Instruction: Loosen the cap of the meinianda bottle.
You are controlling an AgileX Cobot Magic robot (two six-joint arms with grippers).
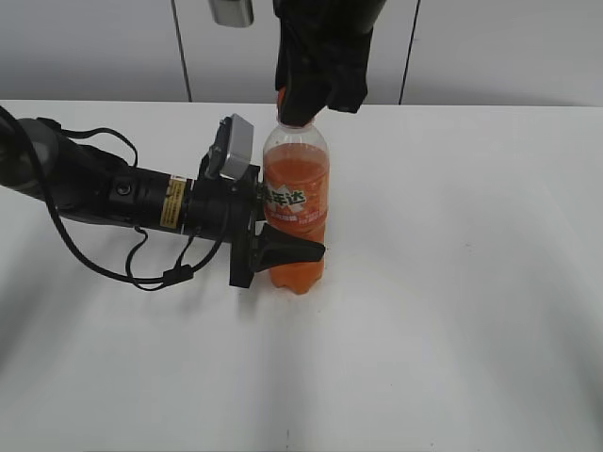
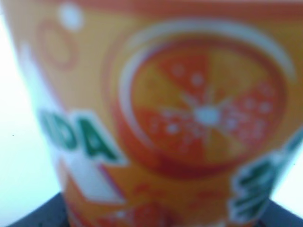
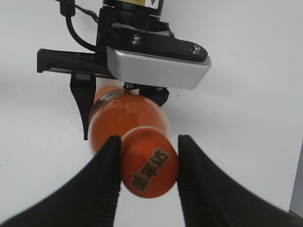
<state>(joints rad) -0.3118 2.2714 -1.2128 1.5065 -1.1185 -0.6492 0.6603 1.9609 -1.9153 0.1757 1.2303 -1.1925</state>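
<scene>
Presently, the white table [image 1: 452,311] carries the meinianda bottle [image 1: 296,202] upright near its centre. The left gripper [image 1: 283,250] clasps the bottle's lower body from the side. The right gripper [image 3: 147,163] pinches the orange cap [image 3: 150,168] from above.

Cap [image 3: 150,169]: side ribs sitting hidden between fingers [image 3: 106,184]. Bottle [image 2: 161,118]: label showing blurred, edges cropping it. Right gripper [image 1: 303,105]: upper arm running off frame top.
</scene>
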